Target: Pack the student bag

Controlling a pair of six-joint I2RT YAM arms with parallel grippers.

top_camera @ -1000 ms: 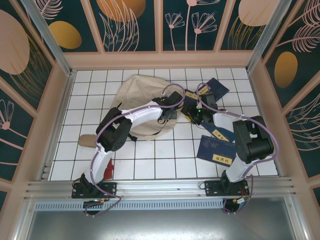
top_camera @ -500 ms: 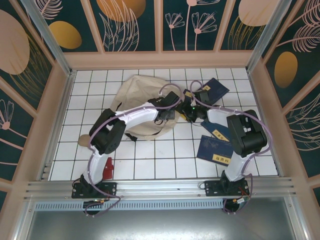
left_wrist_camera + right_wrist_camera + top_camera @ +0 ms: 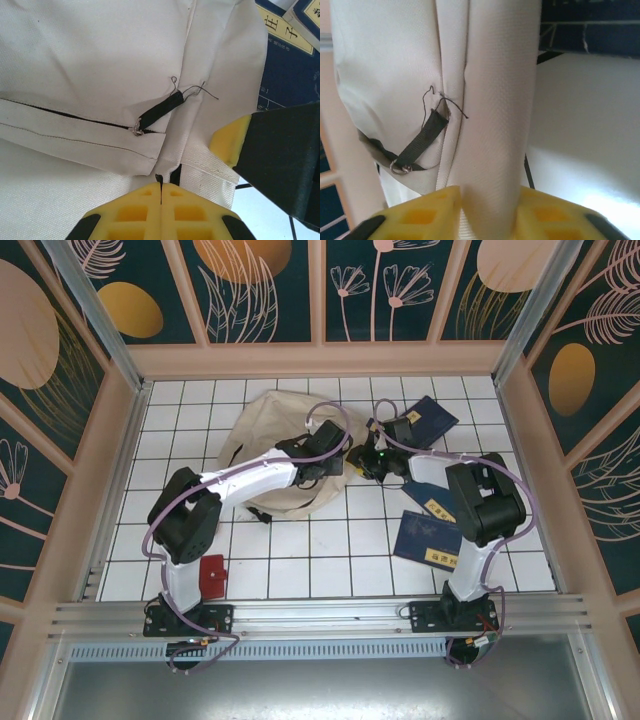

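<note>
Left wrist view: the left gripper [image 3: 160,192] is being held with its yellow pads pressed flat together, and a thin hem of the student bag [image 3: 100,50] appears to be nipped between them. Just beyond the pads, a black zipper tab [image 3: 160,112] is lying untouched at the end of a closed zipper line.

In the right wrist view, the right gripper [image 3: 487,200] is being closed narrowly on a thick upright fold of the same beige fabric, which is touching both pads.

From above, the two grippers are being kept close together at the bag's right-hand edge. The bag itself is being left slumped on the far half of the desk [image 3: 180,420], a little left of the middle and reaching almost to the far edge. Navy books [image 3: 432,540] are lying outside it towards the right edge and the far right corner, and a small red item [image 3: 212,575] is lying by the near edge on the left.

The step in hand is judged to be the opening of the bag, with nothing yet being packed. The next move is judged to call for the zipper tab to be taken while the fabric is being held taut by the other grip. Since the cloth is soft, slipping is to be expected.
</note>
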